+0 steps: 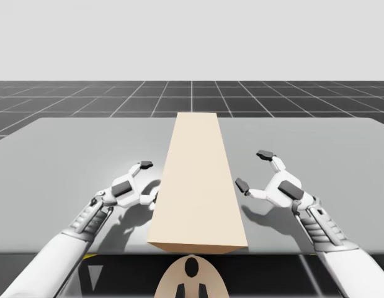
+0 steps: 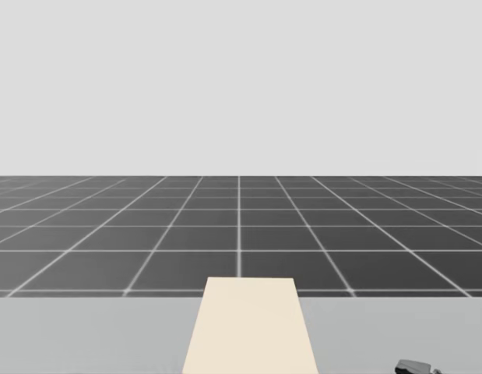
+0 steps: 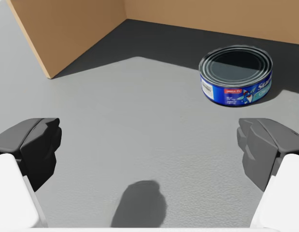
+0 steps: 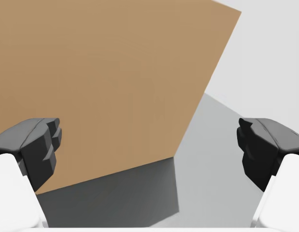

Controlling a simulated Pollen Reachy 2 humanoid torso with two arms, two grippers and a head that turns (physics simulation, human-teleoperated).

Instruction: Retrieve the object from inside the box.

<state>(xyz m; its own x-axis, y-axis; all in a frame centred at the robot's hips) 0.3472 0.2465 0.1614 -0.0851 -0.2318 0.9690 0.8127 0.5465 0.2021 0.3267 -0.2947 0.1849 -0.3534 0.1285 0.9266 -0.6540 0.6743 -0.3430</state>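
the step in hand is the reach, as i judge it: nothing is picked up yet. the long tan box lies in the middle of the grey table. my left gripper is low on the table, just beside the box's left side, and its fingers are wide apart with nothing between them. my right gripper is on the other side of the box, near it but not touching, and its fingers are wide apart and empty too. it looks at the plain brown outer wall.

the thing i want is a flat blue can. from my left wrist i see it standing upright on the table inside the box, in the shadow, with brown walls behind it and beside it. it is ahead of my left gripper, but not in line with the middle. it sits more toward one finger.

next, i think my left gripper has to slide over so the can is in line between both fingers. then it must go forward, staying low, and squeeze the can's round side. the can is short and wide, so the grip must be low and even, or it could slip out.

the can has a blue label with white letters, a small picture and a little red strip. the box has no writing on it.
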